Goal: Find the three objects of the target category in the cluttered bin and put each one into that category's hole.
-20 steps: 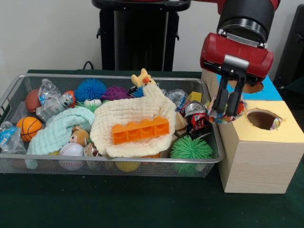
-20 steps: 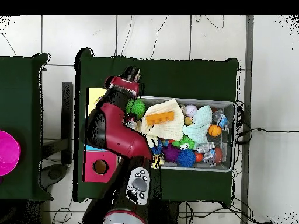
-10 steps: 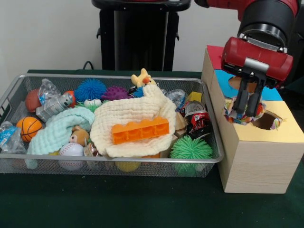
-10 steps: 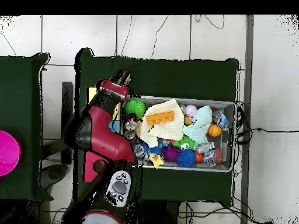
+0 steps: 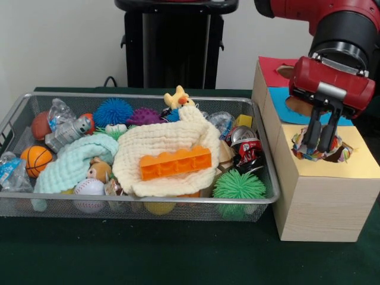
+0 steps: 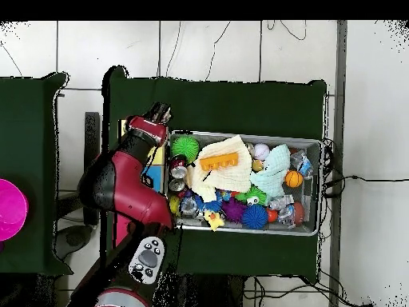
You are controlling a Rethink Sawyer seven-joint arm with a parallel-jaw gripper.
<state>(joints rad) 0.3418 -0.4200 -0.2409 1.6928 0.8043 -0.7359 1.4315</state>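
Front view: gripper point(image 5: 321, 144) has carried the crinkly wrapper point(image 5: 310, 146) over the yellow hole point(image 5: 343, 155).
Fingers pinch it, bin point(image 5: 268, 178) at 9 o'clock; release looks next.

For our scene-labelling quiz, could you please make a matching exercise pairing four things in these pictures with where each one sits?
Things:
1. orange brick
2. green spiky ball
3. basketball
4. tool

Places:
A. over the hole in the yellow top of the wooden box
B. on the cream cloth in the middle of the bin
C. bin's front corner nearest the box
D. at the bin's end farthest from the box

Pairs: 1-B, 2-C, 3-D, 4-A
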